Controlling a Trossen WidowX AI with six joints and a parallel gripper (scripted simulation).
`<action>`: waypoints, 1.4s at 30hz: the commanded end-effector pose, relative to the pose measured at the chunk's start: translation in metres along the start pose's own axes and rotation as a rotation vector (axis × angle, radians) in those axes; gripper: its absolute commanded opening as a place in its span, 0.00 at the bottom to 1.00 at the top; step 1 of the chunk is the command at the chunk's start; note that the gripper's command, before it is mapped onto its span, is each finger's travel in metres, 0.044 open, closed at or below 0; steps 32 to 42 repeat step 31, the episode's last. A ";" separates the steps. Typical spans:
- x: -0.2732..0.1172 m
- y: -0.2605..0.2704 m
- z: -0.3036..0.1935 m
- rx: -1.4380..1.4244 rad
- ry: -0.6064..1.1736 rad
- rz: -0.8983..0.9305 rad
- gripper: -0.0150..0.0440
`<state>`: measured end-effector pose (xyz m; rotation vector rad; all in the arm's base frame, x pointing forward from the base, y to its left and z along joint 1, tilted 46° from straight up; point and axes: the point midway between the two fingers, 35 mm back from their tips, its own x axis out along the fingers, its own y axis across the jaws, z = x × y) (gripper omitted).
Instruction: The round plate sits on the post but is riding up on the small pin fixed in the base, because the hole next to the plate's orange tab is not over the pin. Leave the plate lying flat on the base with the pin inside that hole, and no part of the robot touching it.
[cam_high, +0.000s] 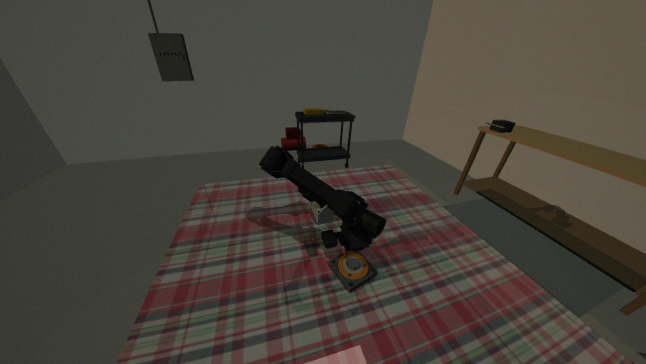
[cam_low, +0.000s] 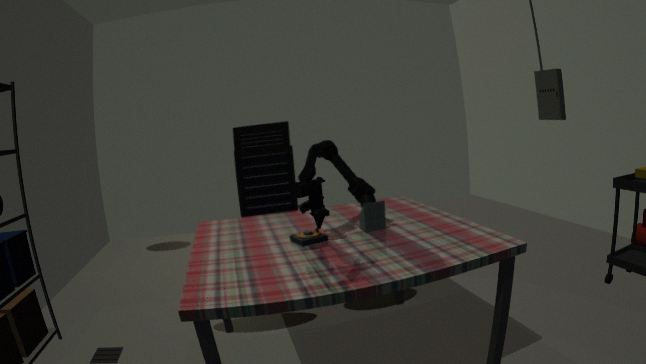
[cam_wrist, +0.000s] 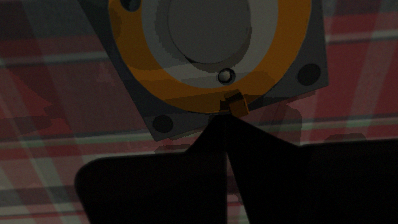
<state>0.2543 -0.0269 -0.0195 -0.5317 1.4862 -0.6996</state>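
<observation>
On a plaid-clothed table (cam_low: 260, 270) in a dim grey-walled room, the jaws meet empty beside the plate's orange tab (cam_wrist: 235, 103)

We saw a red, green and white plaid tablecloth (cam_wrist: 60, 75), a dark grey square base (cam_wrist: 305, 55), an orange-rimmed round plate (cam_wrist: 150, 75) with orange tab (cam_wrist: 235, 102), a black gripper (cam_wrist: 226, 120).

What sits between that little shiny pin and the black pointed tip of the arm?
In the wrist view, the plate's orange rim and its orange tab lie between the pin and the shut end effector, whose tip meets the tab.
</observation>
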 end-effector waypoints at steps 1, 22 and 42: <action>-0.010 0.000 0.001 0.001 -0.003 -0.002 0.25; -0.036 -0.002 -0.005 -0.008 0.002 -0.009 0.25; -0.036 -0.002 -0.005 -0.008 0.002 -0.009 0.25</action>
